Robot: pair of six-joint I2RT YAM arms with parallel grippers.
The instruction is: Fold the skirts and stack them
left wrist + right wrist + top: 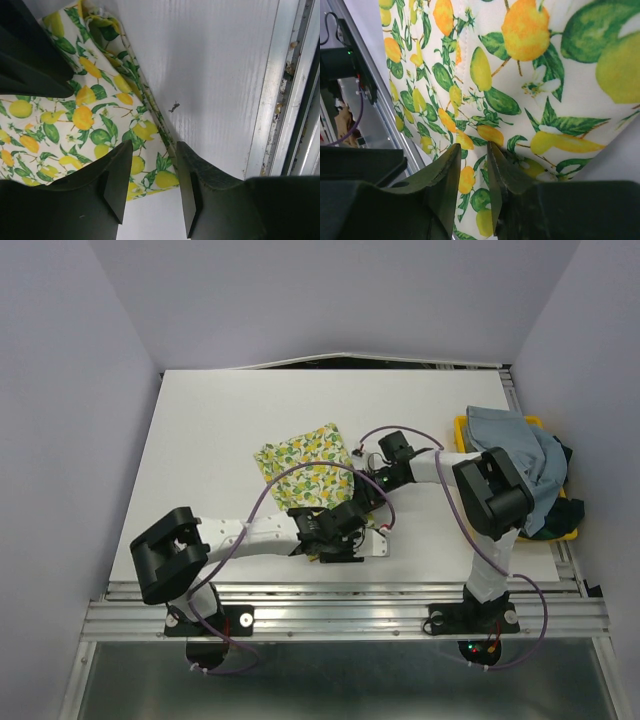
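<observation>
The lemon-print skirt (303, 468) lies flat near the table's centre. My left gripper (350, 540) hovers at its near corner. In the left wrist view its fingers (120, 180) stand well apart over the skirt's corner (95, 120), with nothing between them. My right gripper (370, 495) is low over the skirt's right edge. In the right wrist view its jaws (474, 147) leave a narrow gap, and the printed cloth (530, 75) shows through it; no fold is visibly pinched. The blue-grey skirt (515, 455) is heaped at the right, with dark plaid cloth (568, 508) beneath it.
A yellow tray (461, 428) at the table's right edge holds the heap of skirts. The aluminium rail (280, 100) of the table's near edge runs close beside my left gripper. Purple cables loop over both arms. Lilac walls enclose the table.
</observation>
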